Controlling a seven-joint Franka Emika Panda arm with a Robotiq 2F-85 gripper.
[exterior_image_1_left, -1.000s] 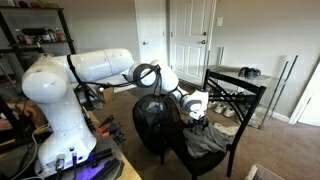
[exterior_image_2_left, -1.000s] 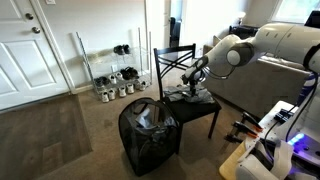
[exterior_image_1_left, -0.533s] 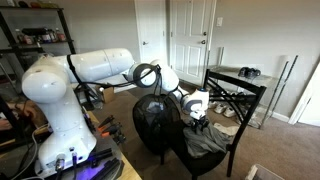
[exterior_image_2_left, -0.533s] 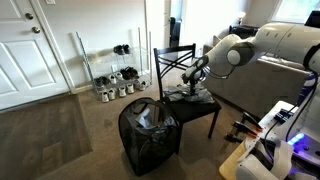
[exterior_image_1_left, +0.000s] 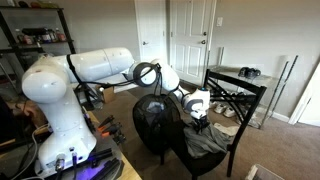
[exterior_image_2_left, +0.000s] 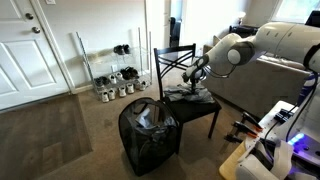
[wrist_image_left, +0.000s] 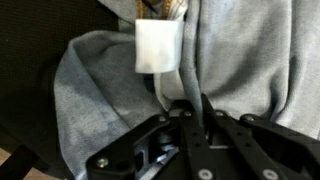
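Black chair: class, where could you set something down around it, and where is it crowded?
Crowded: the seat of the black chair, covered by a crumpled grey fabric garment that the gripper pinches, with the black mesh hamper close beside it. Free: the brown carpet between hamper and white panelled door.

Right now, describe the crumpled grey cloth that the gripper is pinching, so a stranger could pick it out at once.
Find the black cross-backed chair standing beside the round black mesh hamper. On its seat lies the crumpled grey cloth, a fold of it pinched in the gripper. It is the only soft, pale thing on the chair, and it bears a white sewn-in tag.
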